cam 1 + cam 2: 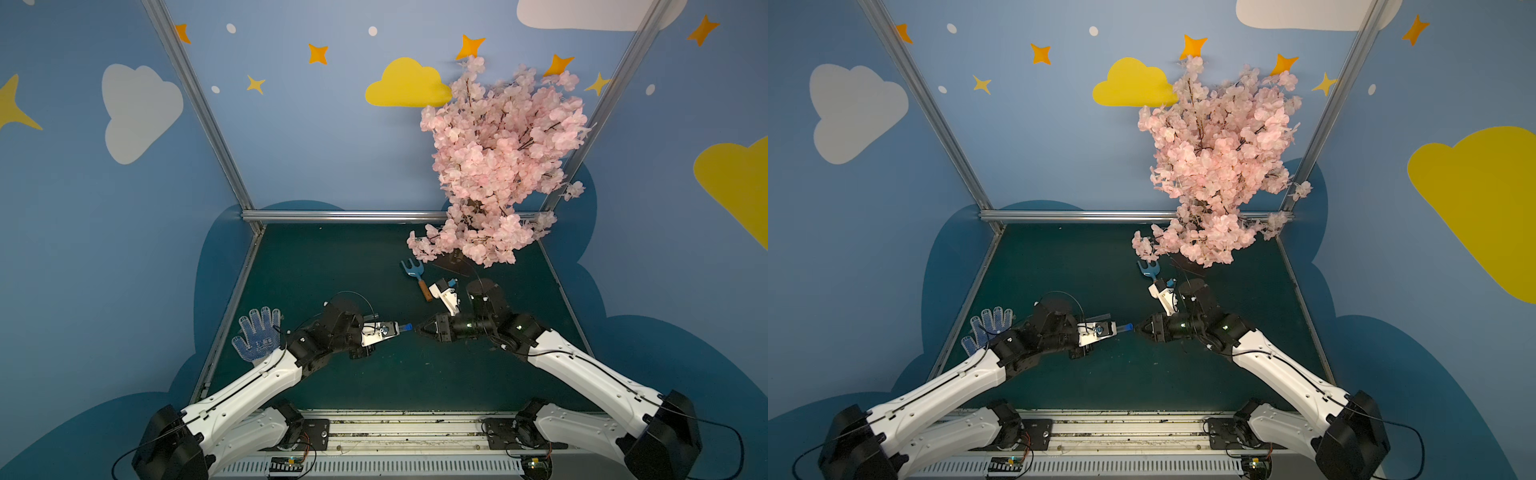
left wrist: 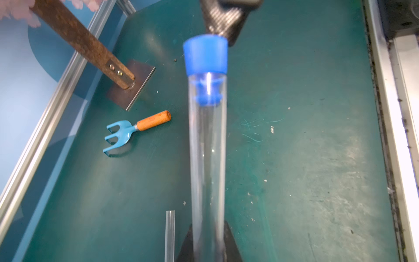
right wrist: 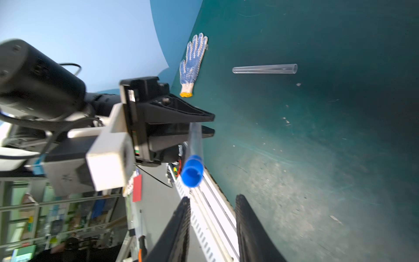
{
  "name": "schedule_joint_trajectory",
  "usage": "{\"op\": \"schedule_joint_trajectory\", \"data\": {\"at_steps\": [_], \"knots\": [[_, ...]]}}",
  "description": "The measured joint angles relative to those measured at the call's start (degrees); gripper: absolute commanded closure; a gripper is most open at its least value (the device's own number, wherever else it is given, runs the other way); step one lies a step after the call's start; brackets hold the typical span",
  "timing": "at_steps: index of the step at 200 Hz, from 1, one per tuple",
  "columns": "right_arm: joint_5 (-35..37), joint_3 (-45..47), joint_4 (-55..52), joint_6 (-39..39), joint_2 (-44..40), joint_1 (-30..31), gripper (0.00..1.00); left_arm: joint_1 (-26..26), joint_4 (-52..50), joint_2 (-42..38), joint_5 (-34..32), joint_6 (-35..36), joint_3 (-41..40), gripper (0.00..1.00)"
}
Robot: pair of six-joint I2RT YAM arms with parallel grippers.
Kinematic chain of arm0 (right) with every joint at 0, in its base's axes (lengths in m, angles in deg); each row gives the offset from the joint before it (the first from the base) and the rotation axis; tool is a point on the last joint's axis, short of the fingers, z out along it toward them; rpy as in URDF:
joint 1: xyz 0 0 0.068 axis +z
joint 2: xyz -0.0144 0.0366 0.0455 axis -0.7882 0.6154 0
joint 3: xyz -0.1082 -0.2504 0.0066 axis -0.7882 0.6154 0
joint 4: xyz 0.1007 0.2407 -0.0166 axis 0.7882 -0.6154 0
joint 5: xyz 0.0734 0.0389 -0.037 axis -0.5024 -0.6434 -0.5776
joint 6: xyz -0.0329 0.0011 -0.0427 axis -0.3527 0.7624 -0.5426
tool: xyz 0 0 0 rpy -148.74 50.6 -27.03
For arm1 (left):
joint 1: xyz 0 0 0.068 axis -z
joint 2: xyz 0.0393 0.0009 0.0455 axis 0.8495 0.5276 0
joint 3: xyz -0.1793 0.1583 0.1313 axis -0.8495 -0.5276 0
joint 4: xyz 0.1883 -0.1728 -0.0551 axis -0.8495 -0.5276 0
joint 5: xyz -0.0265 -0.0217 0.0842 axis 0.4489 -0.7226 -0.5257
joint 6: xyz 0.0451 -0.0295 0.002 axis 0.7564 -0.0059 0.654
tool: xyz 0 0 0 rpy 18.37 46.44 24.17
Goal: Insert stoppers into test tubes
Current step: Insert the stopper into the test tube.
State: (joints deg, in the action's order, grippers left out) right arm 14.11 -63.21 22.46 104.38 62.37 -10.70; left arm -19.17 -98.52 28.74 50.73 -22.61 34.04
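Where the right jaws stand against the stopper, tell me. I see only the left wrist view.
Observer: The right gripper has its jaws apart with nothing between them. The stopper sits just beyond their tips, seated in the test tube.
Operator: Describe the second tube. I get only a slice of it.
Observer: It lies flat on the mat, its mouth open, with no stopper in it.
Operator: List anything lying behind my camera.
Observer: A dotted work glove lies at the mat's left edge.
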Motion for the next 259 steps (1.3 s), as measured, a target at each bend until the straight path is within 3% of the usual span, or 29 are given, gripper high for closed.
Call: {"op": "schedule_joint_trajectory", "data": {"at_steps": [66,259], "knots": [[-1.0,0.0,3.4,5.0,1.0,-0.7,0.77,-0.3,0.6,0.3,1.6,-1.5,0.0,0.98],[-4.0,-0.2,5.6,5.9,3.3,-1.2,0.80,-0.5,0.6,-0.3,2.3,-0.6,0.0,0.98]]}}
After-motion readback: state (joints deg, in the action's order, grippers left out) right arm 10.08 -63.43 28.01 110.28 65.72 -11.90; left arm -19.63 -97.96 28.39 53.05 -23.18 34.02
